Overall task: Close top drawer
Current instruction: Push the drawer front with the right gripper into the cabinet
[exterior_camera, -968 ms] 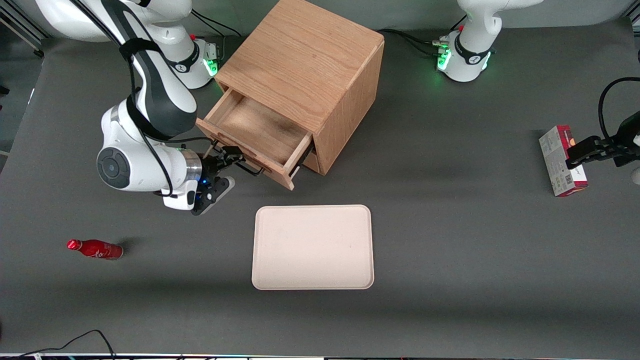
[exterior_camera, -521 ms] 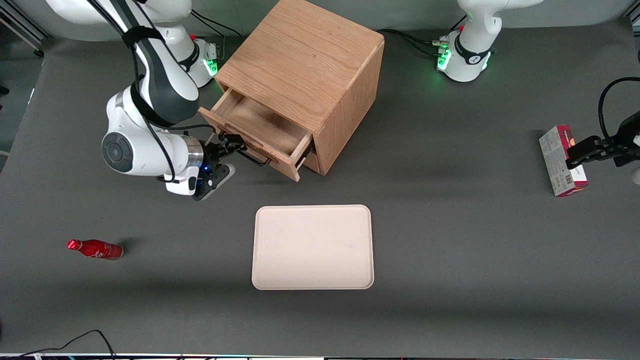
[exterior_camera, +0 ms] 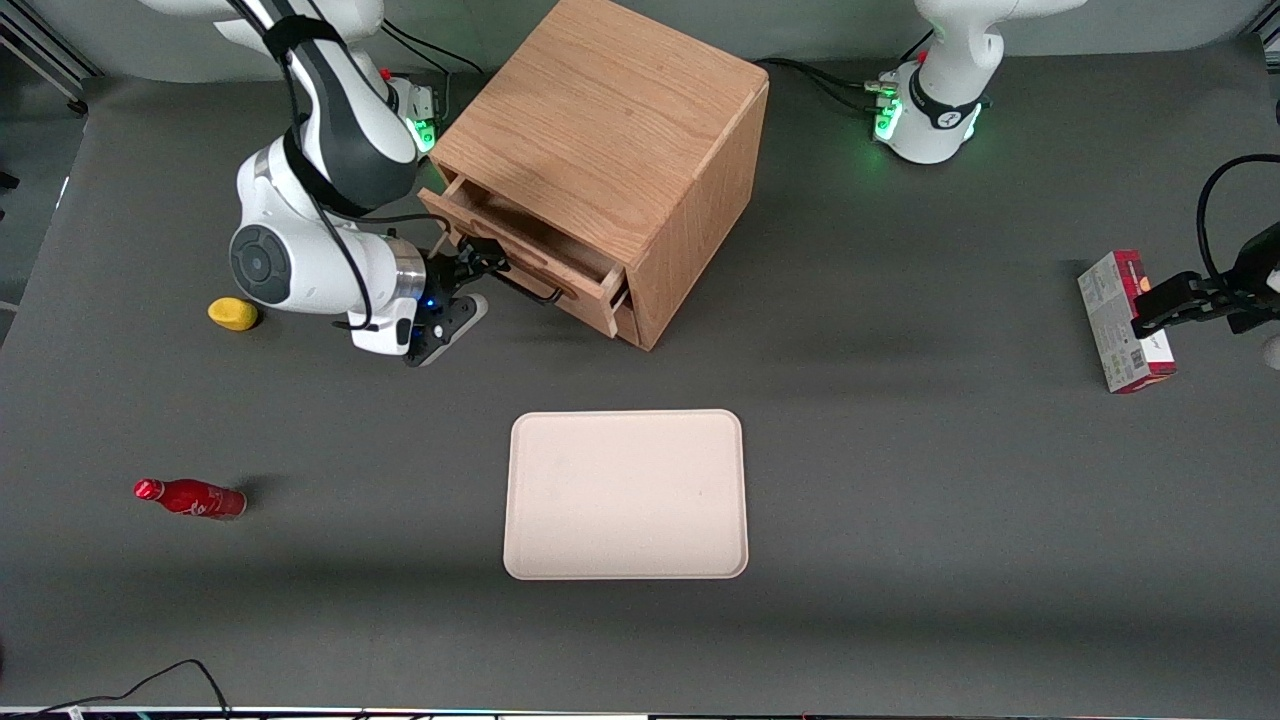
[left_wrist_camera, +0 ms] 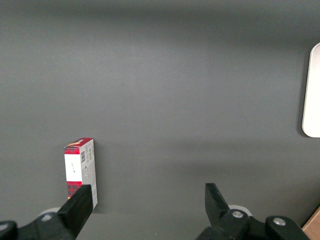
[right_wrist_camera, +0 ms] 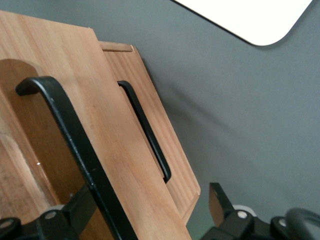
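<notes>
Surface, front view: dark grey table (exterior_camera: 900, 450) carrying everything.
Cabinet: wooden cabinet (exterior_camera: 600, 120) stands turned at an angle, its drawer fronts facing the pincer.
Pincer: the pincer (exterior_camera: 478, 268) is level with the top drawer's front, touching or nearly touching its black handle (exterior_camera: 530, 292).
Top drawer: the top drawer (exterior_camera: 560, 262) is pulled out only a little from the cabinet, with a narrow strip of its inside showing just above the pincer.
Tray: pale tray (exterior_camera: 625, 495) lies flat, nearer the front camera than the pincer and well apart from it.
Yellow object: small yellow object (exterior_camera: 232, 313) lies near the arm's wrist, farther toward the working arm's end than the pincer.
Bottle: red bottle (exterior_camera: 190, 498) lies on its side, well apart from the pincer and nearer the camera.
Box: red-and-white box (exterior_camera: 1125, 320) sits toward the parked arm's end, well apart from the pincer.

Left wrist view, box: the box (left_wrist_camera: 80, 170) stands on the grey table (left_wrist_camera: 175, 75).
Tray edge: a strip of the tray (left_wrist_camera: 312, 90) shows.

Right wrist view, pincer: the pincer (right_wrist_camera: 152, 192) is spread wide, its fingers (right_wrist_camera: 217, 197) apart and clamping nothing.
Handle: the thick-looking black handle (right_wrist_camera: 75, 145) runs between the fingers.
Top drawer front: the top drawer (right_wrist_camera: 65, 65) fills the space at the pincer.
Lower drawer: the lower drawer (right_wrist_camera: 162, 130), with its own thin black handle, sits just beside the top drawer's front.
Tray corner: a rounded corner of the tray (right_wrist_camera: 250, 17) shows.
</notes>
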Controlling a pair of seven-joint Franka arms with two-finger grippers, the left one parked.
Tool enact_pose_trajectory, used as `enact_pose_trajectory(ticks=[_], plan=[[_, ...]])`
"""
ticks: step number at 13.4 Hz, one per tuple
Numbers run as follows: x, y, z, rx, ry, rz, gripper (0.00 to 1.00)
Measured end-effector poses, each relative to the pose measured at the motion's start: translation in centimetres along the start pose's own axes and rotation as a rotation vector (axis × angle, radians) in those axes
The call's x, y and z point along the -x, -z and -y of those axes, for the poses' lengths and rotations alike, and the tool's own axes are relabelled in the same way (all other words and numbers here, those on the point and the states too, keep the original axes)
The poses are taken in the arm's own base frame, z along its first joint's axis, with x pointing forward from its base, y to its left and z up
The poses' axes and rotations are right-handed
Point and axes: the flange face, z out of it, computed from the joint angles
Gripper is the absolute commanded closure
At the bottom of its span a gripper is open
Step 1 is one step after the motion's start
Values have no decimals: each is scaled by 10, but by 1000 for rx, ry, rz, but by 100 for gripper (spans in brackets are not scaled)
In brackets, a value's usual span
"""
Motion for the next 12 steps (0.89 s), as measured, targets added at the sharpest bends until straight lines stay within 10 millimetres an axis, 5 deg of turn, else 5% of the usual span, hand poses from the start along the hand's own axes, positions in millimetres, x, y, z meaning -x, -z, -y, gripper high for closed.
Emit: enact_pose_trajectory(ticks=[4, 12], plan=[[8, -11, 27, -20, -12, -3, 0], [11, -11, 29, -16, -19, -15, 0]])
